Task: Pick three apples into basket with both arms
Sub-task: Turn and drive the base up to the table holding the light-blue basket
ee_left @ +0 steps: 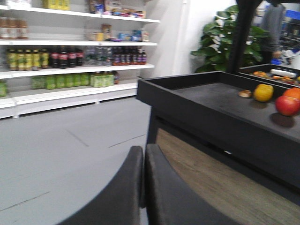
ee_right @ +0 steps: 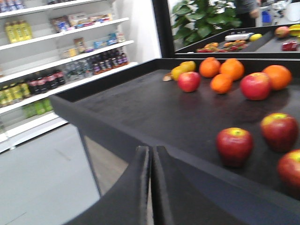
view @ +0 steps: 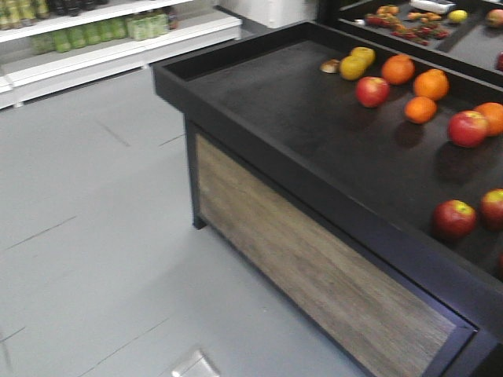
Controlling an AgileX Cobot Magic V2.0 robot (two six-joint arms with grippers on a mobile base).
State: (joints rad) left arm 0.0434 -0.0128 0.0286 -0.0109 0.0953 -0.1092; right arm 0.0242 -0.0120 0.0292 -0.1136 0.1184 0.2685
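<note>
approach step: left gripper (ee_left: pixel 143 151) and right gripper (ee_right: pixel 151 149) both closed empty, short of the table (ee_right: pixel 117 110); next open and reach nearest apple (ee_right: pixel 234 146), basket unseen

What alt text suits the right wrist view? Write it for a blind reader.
The right gripper, jaws shut, points at a black display table holding red apples and oranges. Stocked shop shelves stand behind on the left.
</note>
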